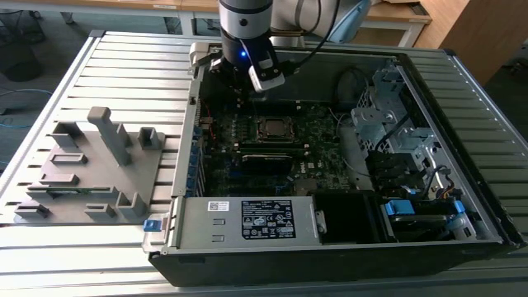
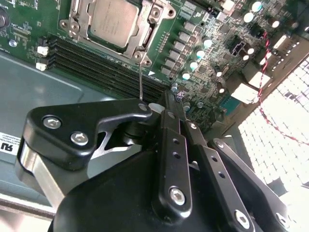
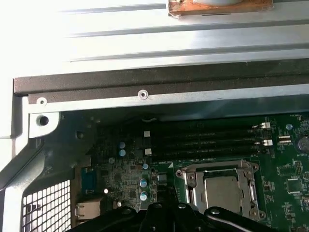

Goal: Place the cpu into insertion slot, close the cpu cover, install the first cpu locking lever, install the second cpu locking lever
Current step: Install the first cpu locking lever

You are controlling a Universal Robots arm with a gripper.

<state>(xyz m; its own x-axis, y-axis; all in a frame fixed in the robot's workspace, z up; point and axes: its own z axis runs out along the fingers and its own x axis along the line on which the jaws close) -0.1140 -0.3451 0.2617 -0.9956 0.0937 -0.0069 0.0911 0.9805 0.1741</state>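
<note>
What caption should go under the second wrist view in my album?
The gripper hangs near the cpu, framed by the silvery cpu cover on the green motherboard.

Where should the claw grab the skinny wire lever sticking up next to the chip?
Probably high up, near the free end of the lever, beside the claw, not down at the hinge. It is a thin bare wire rising from the corner of the cpu cover, so pinch it across from above. Lower down, the cover crowds it.
</note>
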